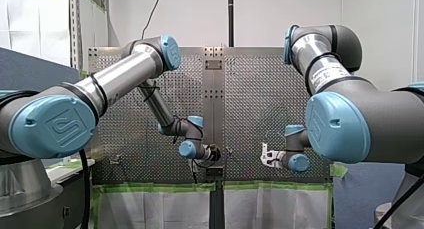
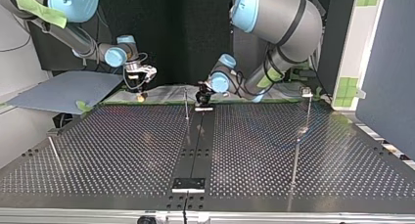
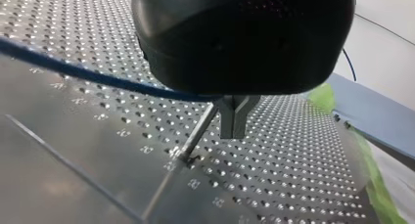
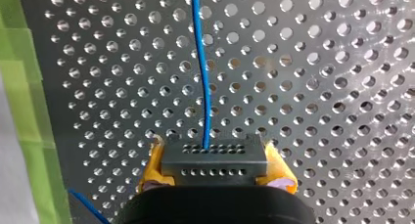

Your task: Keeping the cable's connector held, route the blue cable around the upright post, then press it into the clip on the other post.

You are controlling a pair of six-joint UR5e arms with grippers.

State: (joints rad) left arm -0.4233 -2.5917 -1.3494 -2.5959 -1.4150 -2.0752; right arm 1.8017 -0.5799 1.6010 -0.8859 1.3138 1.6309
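My right gripper [image 4: 214, 150] is shut on a grey connector block [image 4: 214, 166], its yellow pads [image 4: 152, 168] pressing both sides. The blue cable [image 4: 203, 62] leaves the block and runs straight ahead over the perforated table. My left gripper [image 3: 233, 135] is black with its fingers shut together, and the blue cable [image 3: 88, 73] runs in from the side to them. A thin upright post [image 3: 198, 131] stands just beside those fingers. In the top view this post [image 2: 186, 104] is at the middle, next to my left gripper [image 2: 203, 96]. A second post with a clip [image 2: 307, 92] stands at the right. My right gripper [image 2: 142, 78] hovers at the back left.
Green tape [image 4: 29, 111] lines the table edge beside my right gripper. A grey board [image 2: 63, 89] lies off the table at the top view's left. A black bracket [image 2: 188, 184] sits on the centre rail near the front edge. Another thin rod [image 2: 53, 150] stands at the left.
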